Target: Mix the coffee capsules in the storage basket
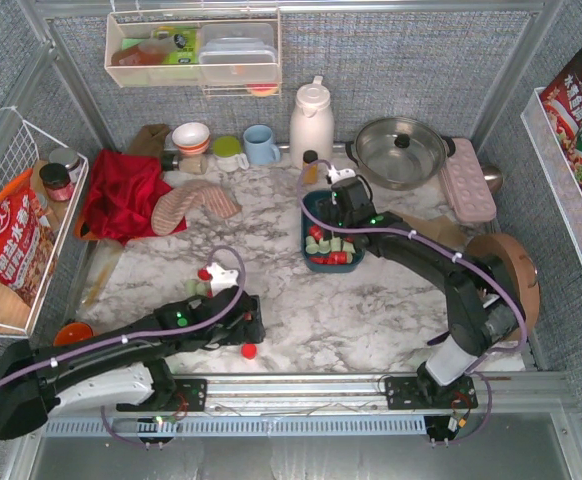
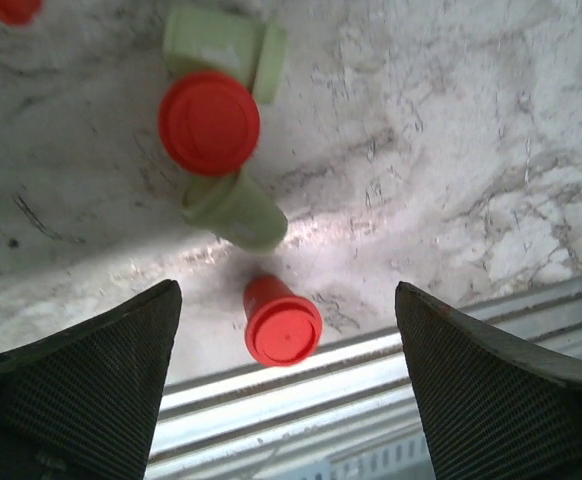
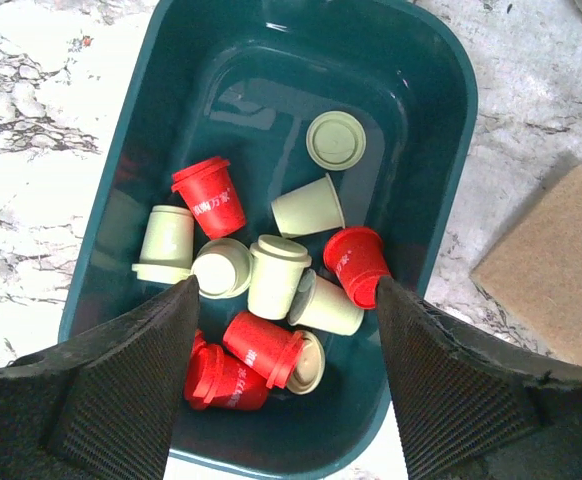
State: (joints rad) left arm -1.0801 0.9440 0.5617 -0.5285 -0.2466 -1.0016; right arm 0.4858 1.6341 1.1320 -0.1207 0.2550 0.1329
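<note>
- Capsules [image 3: 276,275]: red and green, heaped together in the near half of the basket [image 3: 436,150]; its far end holds one green.
- Basket sits on the table [image 1: 301,320], right of centre.
- Strays [image 2: 209,122]: several red and green capsules lie on the table near the front rail [image 2: 371,375], well apart from the basket.
- Handling, as judged: light, stiff, thin-walled, smooth and tapered, so apt to roll or slip from a pinch. Grip across the body, just under the rim flange.
- Right gripper [image 3: 283,330]: above the heap, jaws apart, nothing held.
- Left gripper [image 2: 289,340]: jaws wide apart, empty, over a red stray.
- Views: the right wrist best shows the colour spread inside the basket. The left wrist best shows how the strays lie. Only the top view shows the gap between strays and basket.
</note>
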